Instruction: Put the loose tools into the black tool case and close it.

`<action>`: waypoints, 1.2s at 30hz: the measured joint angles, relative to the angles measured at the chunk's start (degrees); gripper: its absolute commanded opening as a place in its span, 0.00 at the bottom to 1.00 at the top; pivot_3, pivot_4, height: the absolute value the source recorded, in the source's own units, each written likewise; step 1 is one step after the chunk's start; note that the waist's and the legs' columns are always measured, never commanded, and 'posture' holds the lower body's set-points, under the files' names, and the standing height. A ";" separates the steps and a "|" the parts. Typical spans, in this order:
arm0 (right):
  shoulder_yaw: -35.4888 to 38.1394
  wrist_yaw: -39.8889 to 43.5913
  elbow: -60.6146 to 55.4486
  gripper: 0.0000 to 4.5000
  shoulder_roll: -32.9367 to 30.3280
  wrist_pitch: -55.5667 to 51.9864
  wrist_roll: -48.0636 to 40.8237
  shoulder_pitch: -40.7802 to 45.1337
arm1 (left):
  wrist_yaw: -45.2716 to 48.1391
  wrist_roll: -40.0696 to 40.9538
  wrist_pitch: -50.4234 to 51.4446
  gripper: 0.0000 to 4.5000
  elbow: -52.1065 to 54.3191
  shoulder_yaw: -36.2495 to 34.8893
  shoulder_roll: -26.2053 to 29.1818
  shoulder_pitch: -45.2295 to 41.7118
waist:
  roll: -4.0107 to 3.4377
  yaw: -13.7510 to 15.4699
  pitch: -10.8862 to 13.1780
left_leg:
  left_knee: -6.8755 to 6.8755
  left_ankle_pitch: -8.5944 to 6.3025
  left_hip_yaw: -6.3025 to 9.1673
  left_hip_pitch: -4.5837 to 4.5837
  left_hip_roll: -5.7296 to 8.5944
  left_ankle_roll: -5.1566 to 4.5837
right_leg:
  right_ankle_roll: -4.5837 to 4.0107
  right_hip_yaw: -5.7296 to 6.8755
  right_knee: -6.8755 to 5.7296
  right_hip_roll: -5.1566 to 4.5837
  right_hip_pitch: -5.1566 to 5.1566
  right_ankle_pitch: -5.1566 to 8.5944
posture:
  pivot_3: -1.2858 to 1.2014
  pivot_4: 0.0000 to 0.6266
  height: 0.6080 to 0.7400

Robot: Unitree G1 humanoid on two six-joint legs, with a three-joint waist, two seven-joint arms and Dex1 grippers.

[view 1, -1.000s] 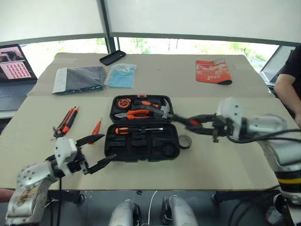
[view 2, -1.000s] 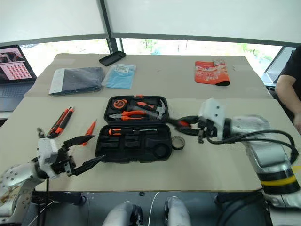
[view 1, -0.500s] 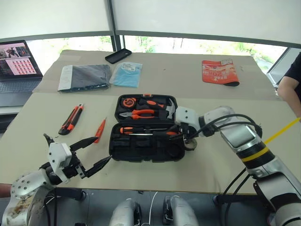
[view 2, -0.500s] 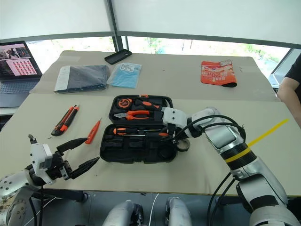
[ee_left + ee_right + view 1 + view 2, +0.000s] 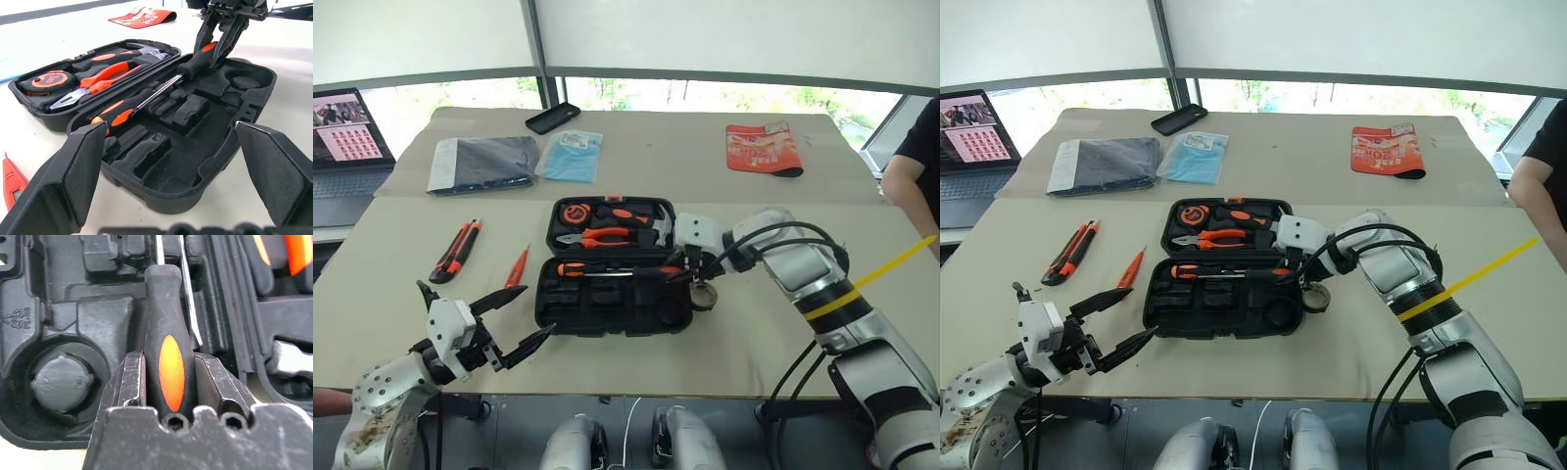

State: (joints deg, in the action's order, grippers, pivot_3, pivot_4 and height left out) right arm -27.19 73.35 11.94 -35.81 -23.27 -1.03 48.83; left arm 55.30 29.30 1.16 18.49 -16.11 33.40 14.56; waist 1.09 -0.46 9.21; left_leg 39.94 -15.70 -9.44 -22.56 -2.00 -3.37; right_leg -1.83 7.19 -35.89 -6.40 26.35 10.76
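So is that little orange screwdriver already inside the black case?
No, the small orange tester screwdriver lies on the table beside the black case, apart from it.

A black tool case is seen; black-and-orange screwdrivers, an all-orange tester and a red pouch are shown.

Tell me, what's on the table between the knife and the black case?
The small orange tester screwdriver lies between the utility knife and the black tool case, seen in both eye views.
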 measured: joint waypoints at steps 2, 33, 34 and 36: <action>0.02 0.15 0.01 0.23 0.18 0.34 0.24 0.00 | 0.00 -0.03 -0.06 1.00 -0.01 -0.06 0.00 0.14 | 0.00 -0.13 0.00 | -0.01 -0.01 0.00 0.00 0.00 -0.02 | 0.00 0.00 0.02 -0.01 0.00 0.00 | 0.52 0.24 1.00; 8.72 3.67 14.59 0.01 13.25 26.81 -5.66 -1.98 | -3.16 -0.64 0.64 1.00 3.45 1.49 -0.54 4.55 | -0.01 -0.37 0.01 | -0.07 -0.20 -0.07 0.20 -0.05 0.56 | -0.05 -0.03 -0.07 0.02 -0.09 0.00 | 0.52 0.24 1.00; 8.31 2.93 16.38 0.01 13.57 27.96 -4.44 -1.98 | -3.27 -0.64 0.78 1.00 4.17 1.56 -0.54 4.58 | -0.01 -0.37 0.01 | -0.07 -0.19 -0.08 0.19 -0.05 0.56 | -0.05 -0.04 -0.08 0.03 -0.08 0.01 | 0.52 0.24 1.00; 8.14 1.99 19.42 0.01 13.94 29.67 -3.19 -1.93 | -3.75 -0.39 1.41 1.00 4.87 1.47 -0.53 5.05 | -0.01 -0.33 0.01 | -0.07 -0.19 -0.08 0.20 -0.05 0.55 | -0.06 -0.05 -0.07 0.07 -0.10 0.01 | 0.52 0.24 1.00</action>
State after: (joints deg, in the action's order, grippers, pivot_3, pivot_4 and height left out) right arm -19.05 75.35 31.35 -21.87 6.40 -4.23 46.90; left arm 51.55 28.91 2.58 23.36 -14.64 32.87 19.62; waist 1.08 -0.79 9.21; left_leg 39.87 -15.89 -9.51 -22.36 -2.05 -2.82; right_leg -1.89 7.14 -35.96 -6.33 26.25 10.77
